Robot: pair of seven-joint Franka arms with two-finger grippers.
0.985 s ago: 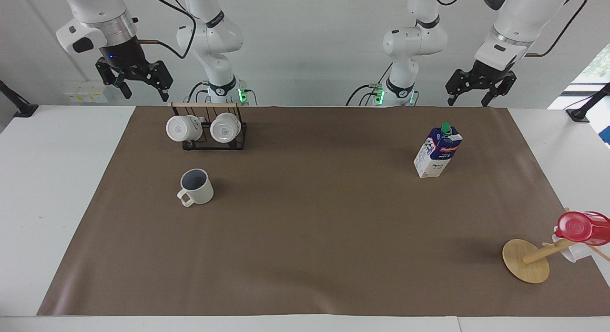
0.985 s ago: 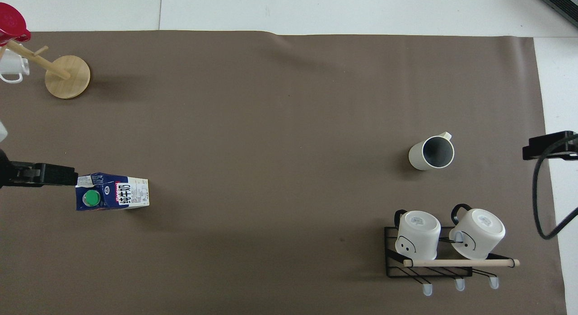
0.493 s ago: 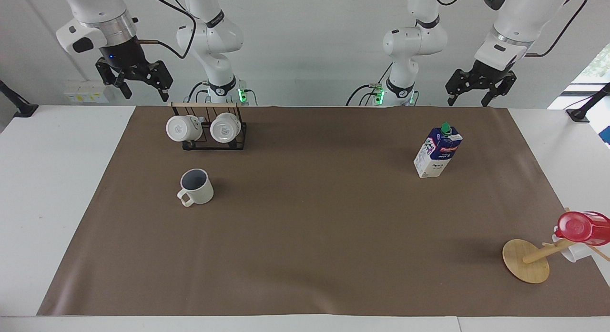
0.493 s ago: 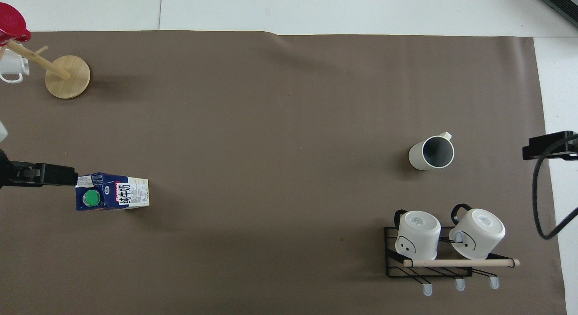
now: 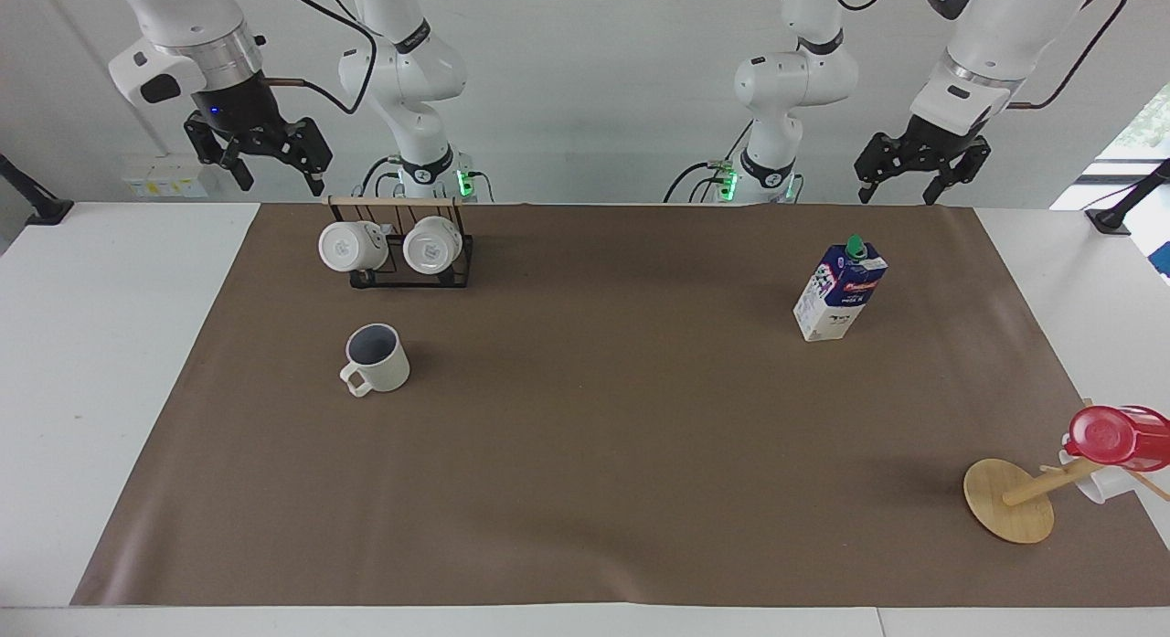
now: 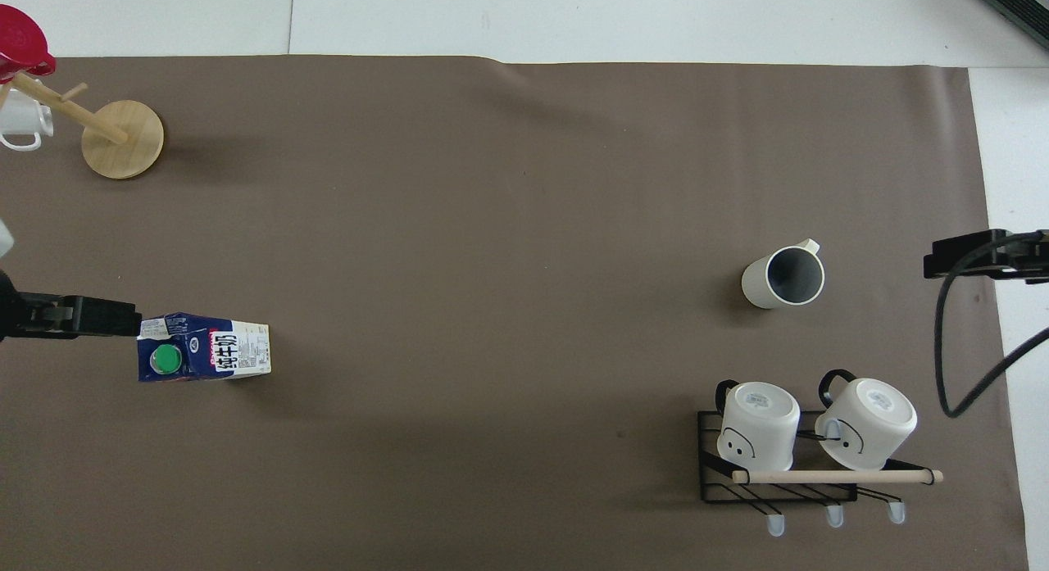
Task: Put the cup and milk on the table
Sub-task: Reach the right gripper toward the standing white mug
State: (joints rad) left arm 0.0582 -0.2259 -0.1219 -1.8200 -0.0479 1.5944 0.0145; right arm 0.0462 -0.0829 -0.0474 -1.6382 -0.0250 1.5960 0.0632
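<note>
The cream smooth cup [image 5: 377, 358] [image 6: 783, 278] stands upright on the table's brown sheet [image 5: 594, 418], toward the right arm's end. The milk [image 5: 839, 290] [image 6: 205, 347], a blue and white carton with a green cap, stands upright on the sheet toward the left arm's end. My right gripper [image 5: 277, 169] [image 6: 967, 257] hangs high over the sheet's edge at its own end, open and empty. My left gripper [image 5: 900, 189] [image 6: 82, 317] hangs high by the sheet's edge beside the milk, open and empty, touching nothing.
A black wire rack [image 5: 402, 262] [image 6: 778, 489] with two white mugs stands nearer to the robots than the cup. A wooden mug tree [image 5: 1010, 500] [image 6: 123, 137] carrying a red cup [image 5: 1111, 436] stands at the left arm's end, farther out than the milk.
The right gripper has shifted a little inward toward the sheet's edge. The cup, the milk and the left gripper have stayed put.
</note>
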